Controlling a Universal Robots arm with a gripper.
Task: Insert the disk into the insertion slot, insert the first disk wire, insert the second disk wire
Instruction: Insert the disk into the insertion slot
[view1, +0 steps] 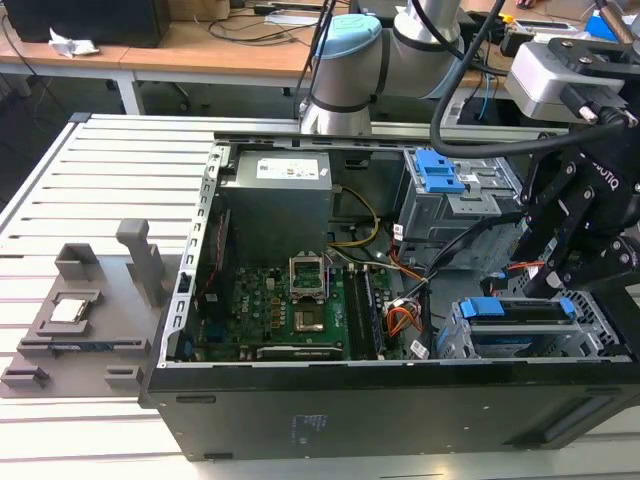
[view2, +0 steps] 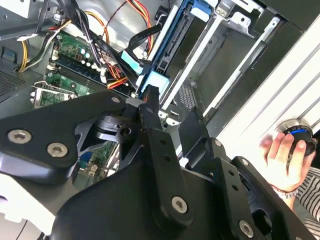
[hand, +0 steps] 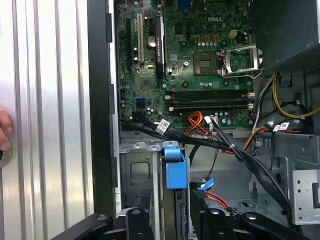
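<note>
Slatted metal worktop (view1: 110, 170). An open black PC case (view1: 350, 420) lies on its side on it.

Arm (view1: 350, 60): base stands behind the case, on the far side from the exterior camera.

Tool (view1: 560, 275): reaches down into the case's corner at the exterior view's right, directly over the disk. In both wire-side close-ups, i.e. the first wrist view (hand: 172, 220) and the second wrist view (view2: 170, 112), it straddles the disk's edge. Released or clenched: cannot tell.

Motherboard (view1: 290, 310): flat on the case floor, in the half of the case towards the exterior view's left.

Grey fixture (view1: 80, 310): on the worktop just outside the case, at the exterior view's left.

Tall cage with a blue latch plate (view1: 440, 175): against the case's back wall, behind the slot.

Slot (view1: 520, 345): low grey cage in the case's front corner, at the exterior view's right.

Disk (view1: 520, 308): sits inside the slot, its blue carrier level with the cage top. The first wrist view shows it edge-on (hand: 175, 170) between the slot's grey walls (hand: 137, 170).

Wire bundle (hand: 216, 198): thin red strands inside the case, just beside the disk. Plugged or loose: cannot tell.

A person's hand (view2: 282, 155) rests on a round knob on the worktop outside the case.
</note>
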